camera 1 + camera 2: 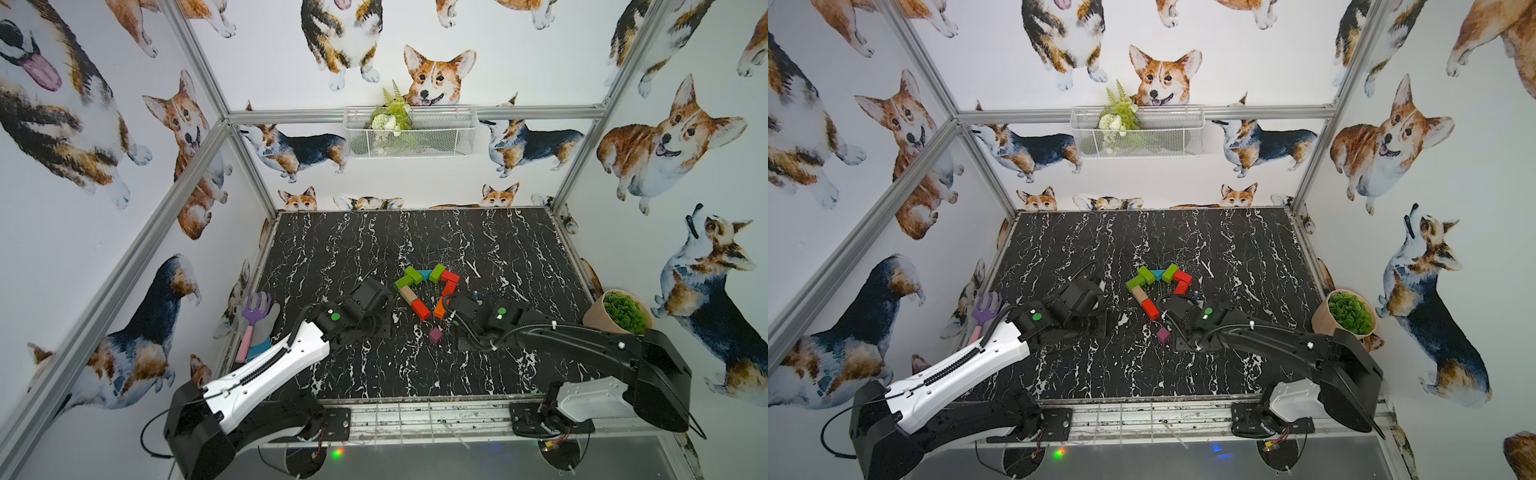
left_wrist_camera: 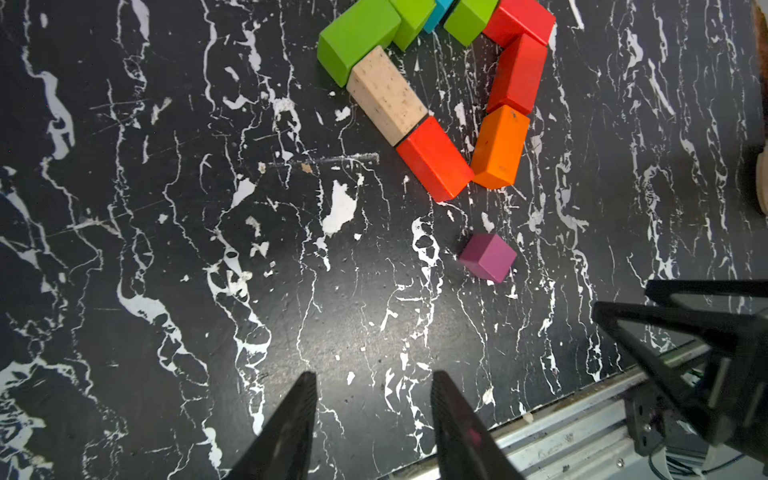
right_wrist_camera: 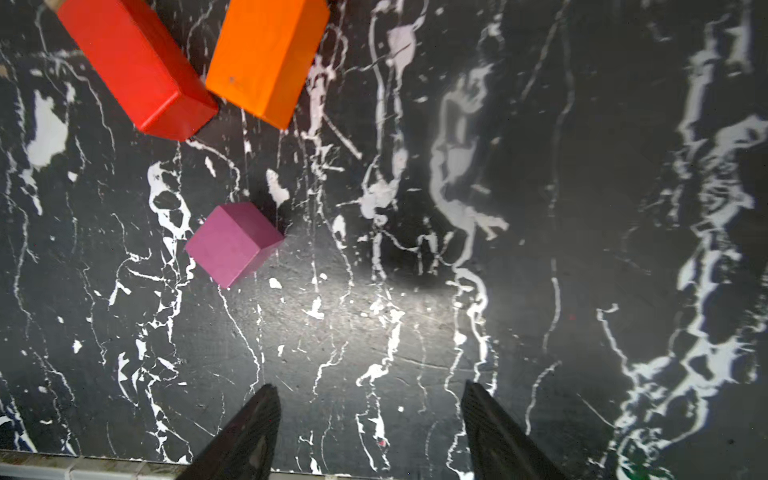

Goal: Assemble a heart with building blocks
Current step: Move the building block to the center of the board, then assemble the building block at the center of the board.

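Left pincer [image 2: 374, 376] sits low over the counter [image 1: 415, 241], jaws apart, nothing between them, released. Right pincer [image 3: 370, 384] is the same: jaws spread wider, empty, only bare marble under it. The purple cube [image 2: 488, 257] sits loose on the counter just ahead of both pincers, touching neither, turned corner-on; also seen in the right wrist view [image 3: 235, 243] and in both top views [image 1: 436, 335] [image 1: 1163, 336], between the two arms. Beyond the cube, apart from it, is the open tip of the heart [image 1: 449, 277]: a red brick [image 2: 434, 158] and an orange brick [image 2: 498, 145] slant together, their near ends touching or almost touching, can't tell which. Up the left side, a beige brick [image 2: 386, 95] lies end to end with that red one, then a green brick [image 2: 357, 39]. Across the top sit a second green [image 2: 411, 16], a teal triangle [image 2: 436, 12] and a third green [image 2: 469, 16]. On the right side two more red bricks [image 2: 519, 18] [image 2: 519, 75] run down to the orange. The outline is hollow and lies mid-counter. Cube not at the tip yet. Off at the counter's left edge a purple toy rake [image 1: 255, 307] lies on a grey glove [image 1: 270, 322]; a potted plant [image 1: 623, 311] sits at the right edge, and a wire basket [image 1: 411, 133] with greenery hangs on the back wall.
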`<state>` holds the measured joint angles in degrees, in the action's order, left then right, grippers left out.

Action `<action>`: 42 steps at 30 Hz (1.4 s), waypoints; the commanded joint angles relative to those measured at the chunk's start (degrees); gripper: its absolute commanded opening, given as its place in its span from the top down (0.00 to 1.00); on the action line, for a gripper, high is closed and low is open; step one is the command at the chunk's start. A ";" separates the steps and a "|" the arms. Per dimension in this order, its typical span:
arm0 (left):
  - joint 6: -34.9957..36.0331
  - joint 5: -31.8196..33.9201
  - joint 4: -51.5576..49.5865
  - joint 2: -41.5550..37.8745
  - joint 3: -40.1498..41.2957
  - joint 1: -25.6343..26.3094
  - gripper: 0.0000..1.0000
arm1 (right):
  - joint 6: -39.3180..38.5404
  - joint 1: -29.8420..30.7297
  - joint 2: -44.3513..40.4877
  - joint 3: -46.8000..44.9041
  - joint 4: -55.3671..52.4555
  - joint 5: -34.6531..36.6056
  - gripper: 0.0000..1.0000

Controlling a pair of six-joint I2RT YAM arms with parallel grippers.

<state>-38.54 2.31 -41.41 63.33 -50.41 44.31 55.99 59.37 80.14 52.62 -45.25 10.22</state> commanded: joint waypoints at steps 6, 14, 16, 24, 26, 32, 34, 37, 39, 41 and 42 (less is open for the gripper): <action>-4.07 -4.84 3.70 -1.43 7.12 -6.60 0.61 | 2.87 4.08 13.56 5.55 5.74 -1.02 0.36; -3.13 -5.30 3.66 -0.76 5.94 -7.66 0.61 | 3.74 4.08 18.94 9.42 4.70 0.18 0.44; -2.86 -5.21 3.62 -0.51 5.85 -8.00 0.61 | 4.13 4.08 19.99 9.73 4.51 0.41 0.46; -2.33 -6.20 4.97 0.98 5.77 -8.37 0.61 | 3.91 2.64 21.13 10.80 5.73 -0.52 0.64; -1.98 -6.29 5.33 1.22 5.81 -8.45 0.61 | 3.70 2.29 21.48 11.22 6.18 -0.83 0.64; -1.89 -7.13 7.03 2.88 6.33 -8.46 0.62 | 3.08 0.58 22.94 12.48 6.66 -1.85 0.64; -1.88 -7.31 7.48 3.23 6.34 -8.46 0.62 | 2.65 -0.02 23.04 12.80 6.84 -2.14 0.64; -1.88 -7.32 7.96 3.63 6.41 -8.47 0.62 | 1.81 -0.90 23.46 13.94 6.29 -2.09 0.65; -1.88 -7.41 8.14 3.77 6.38 -8.46 0.62 | 1.41 -1.34 23.74 14.48 6.01 -2.18 0.65; -1.96 -7.50 8.36 3.91 6.53 -8.46 0.62 | 1.23 -1.68 24.00 14.55 6.06 -2.29 0.65; -1.97 -7.49 8.43 3.82 6.62 -8.46 0.62 | 1.10 -1.79 24.10 14.64 5.98 -2.24 0.65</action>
<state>-40.64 -4.80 -33.89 67.11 -44.05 36.03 57.01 57.93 103.90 66.83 -38.94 8.25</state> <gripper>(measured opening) 0.382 0.353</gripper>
